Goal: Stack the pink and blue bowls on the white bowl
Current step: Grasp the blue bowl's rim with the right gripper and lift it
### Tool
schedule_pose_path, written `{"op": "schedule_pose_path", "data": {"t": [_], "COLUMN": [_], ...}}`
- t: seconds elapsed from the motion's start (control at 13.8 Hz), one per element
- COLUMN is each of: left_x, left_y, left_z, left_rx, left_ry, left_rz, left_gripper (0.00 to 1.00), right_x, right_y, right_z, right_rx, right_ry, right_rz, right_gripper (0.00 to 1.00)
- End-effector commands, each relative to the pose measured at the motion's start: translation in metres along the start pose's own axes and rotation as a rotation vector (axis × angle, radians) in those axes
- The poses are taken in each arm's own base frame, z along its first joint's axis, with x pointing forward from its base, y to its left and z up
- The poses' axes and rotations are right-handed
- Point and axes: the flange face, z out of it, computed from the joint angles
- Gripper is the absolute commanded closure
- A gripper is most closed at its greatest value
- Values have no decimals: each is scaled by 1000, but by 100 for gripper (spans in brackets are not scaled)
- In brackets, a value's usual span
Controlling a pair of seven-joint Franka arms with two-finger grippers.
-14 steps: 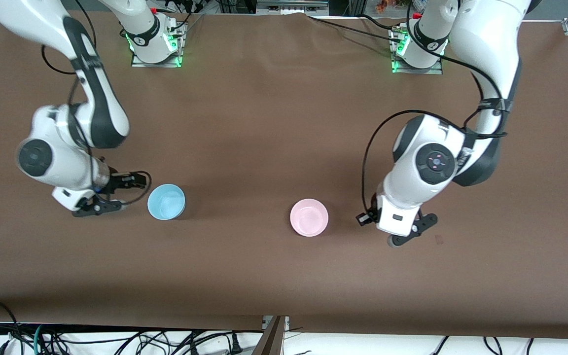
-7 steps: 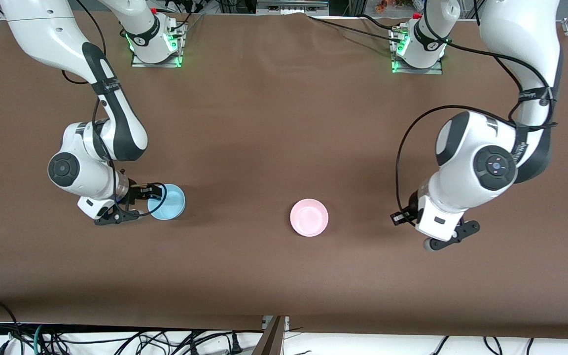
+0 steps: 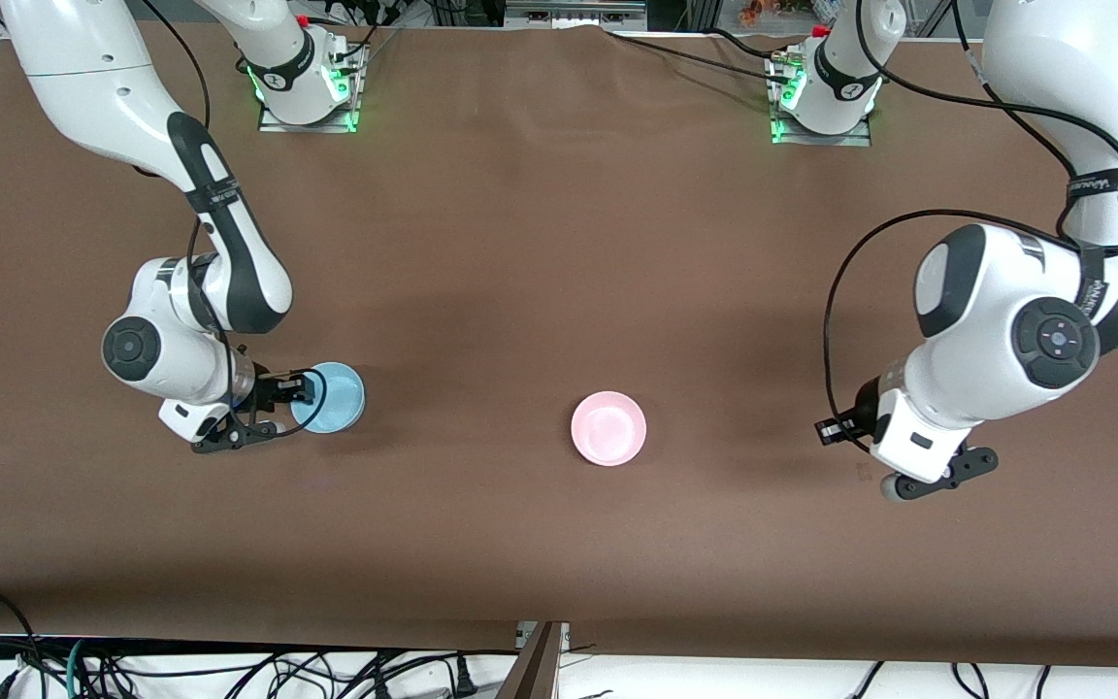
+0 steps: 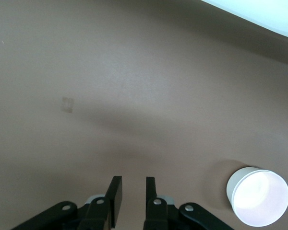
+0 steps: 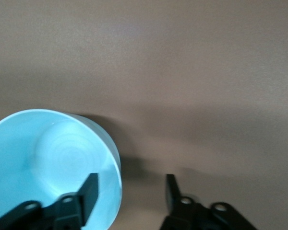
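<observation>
Two plain bowls (image 3: 328,397), no lettering

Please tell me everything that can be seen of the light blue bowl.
The blue bowl is a small, round, plain bowl of smooth, plastic-looking material, light sky blue inside and out. It stands upright and empty on the brown table, toward the right arm's end, apart from the pink bowl. The right gripper is at its rim: in the right wrist view one finger is inside the bowl and the other outside its wall, the jaws not yet clamped on it.
</observation>
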Motion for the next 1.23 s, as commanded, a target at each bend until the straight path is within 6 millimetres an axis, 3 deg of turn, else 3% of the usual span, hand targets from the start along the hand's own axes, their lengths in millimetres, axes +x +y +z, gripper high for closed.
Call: {"op": "schedule_pose_path", "data": {"t": [0.0, 0.29, 0.58, 0.73, 0.94, 1.02, 1.16], "left_x": [-2, 4, 9, 8, 7, 7, 8], "left_y": [-10, -25, -39, -40, -41, -42, -45], "left_z": [-16, -22, -32, -32, -42, -42, -42], "left_rx": [-13, -13, -10, -8, -8, -4, 6], "left_ry": [-18, -16, -14, -16, -1, -1, -6], "left_rz": [45, 70, 87, 87, 87, 88, 88], "left_gripper": [72, 72, 71, 71, 71, 71, 71], "right_x": [9, 6, 8, 11, 35, 46, 65], "right_y": [-6, -9, -9, -18, -64, -91, -163], "right_z": [-9, -4, -8, -15, -55, -75, -92], "right_rx": [36, 40, 40, 74, 136, 145, 158], "right_ry": [21, 11, 17, 15, 0, -3, 8], "right_rz": [3, 8, 6, 39, 145, 213, 329], "right_gripper": [55, 62, 100, 100, 100, 100, 100]}}
